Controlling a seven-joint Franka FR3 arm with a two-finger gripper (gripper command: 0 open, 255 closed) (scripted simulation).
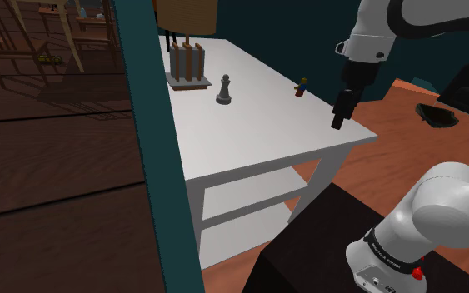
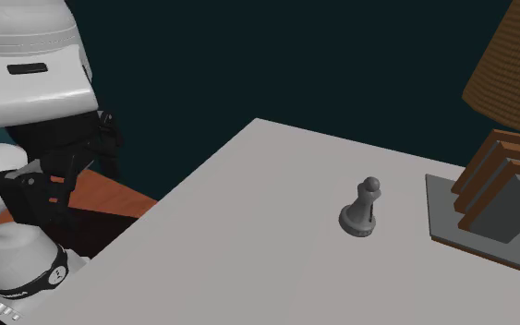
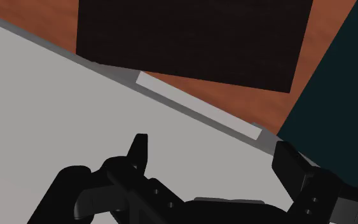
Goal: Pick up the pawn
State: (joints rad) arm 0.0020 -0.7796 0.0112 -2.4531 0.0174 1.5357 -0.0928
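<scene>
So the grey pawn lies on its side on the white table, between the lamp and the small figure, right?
Not quite: the pawn stands upright, as the shoulder view shows. It is on the white table, between the lamp and the small figure.

Bare tabletop around pawn — lamp near, toy figure well apart.

Gripper w/ fingers apart over white table nr its edge, black stand & brown floor beyond.
</scene>
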